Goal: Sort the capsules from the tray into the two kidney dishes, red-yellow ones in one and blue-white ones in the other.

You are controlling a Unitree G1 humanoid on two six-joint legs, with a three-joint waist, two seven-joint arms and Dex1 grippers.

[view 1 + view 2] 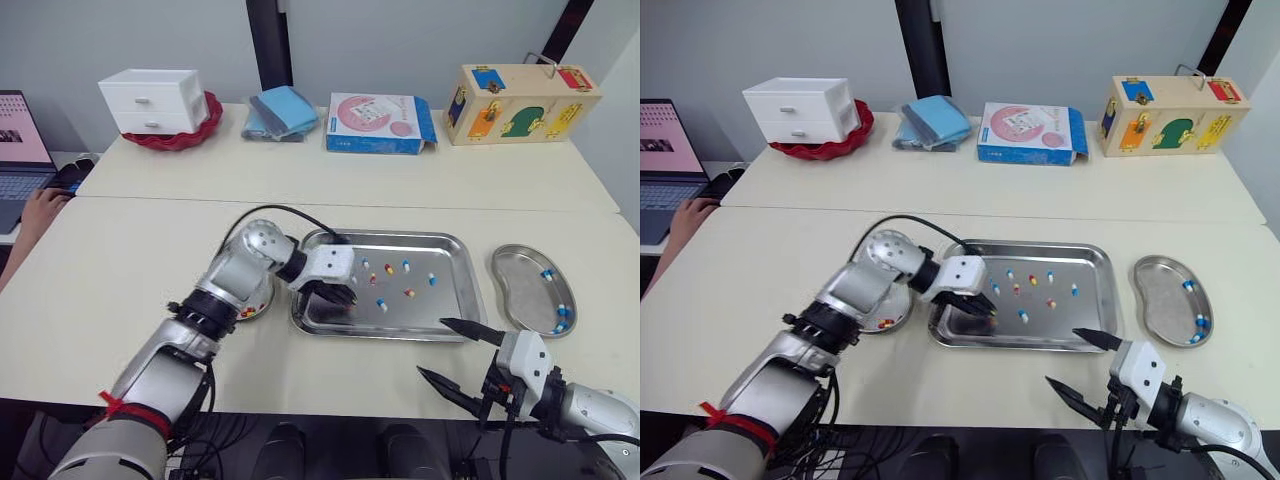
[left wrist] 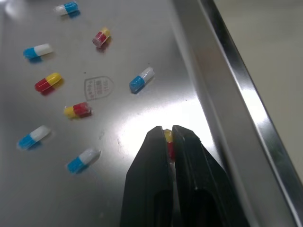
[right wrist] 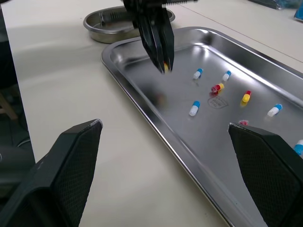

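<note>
The steel tray [image 1: 455, 310] lies in front of me with several loose capsules, blue-white [image 2: 142, 79] and red-yellow [image 2: 48, 82]. My left gripper [image 1: 346, 297] hangs just above the tray's near left part. It is shut on a red-yellow capsule [image 2: 167, 138], whose yellow end shows between the fingertips. Left of the tray, partly under my left arm, a kidney dish [image 1: 902, 318] holds red-yellow capsules [image 1: 884, 323]. The kidney dish [image 1: 525, 280] to the right holds blue-white capsules [image 1: 560, 315]. My right gripper [image 1: 430, 346] stands open and holds nothing, near the table's front edge below the tray's right corner.
On the back table stand a white drawer box [image 1: 155, 100] on a red plate, folded blue cloths [image 1: 280, 112], a pink and blue box [image 1: 380, 122] and a wooden latch box [image 1: 520, 103]. At far left are a laptop [image 1: 20, 150] and a person's hand [image 1: 40, 205].
</note>
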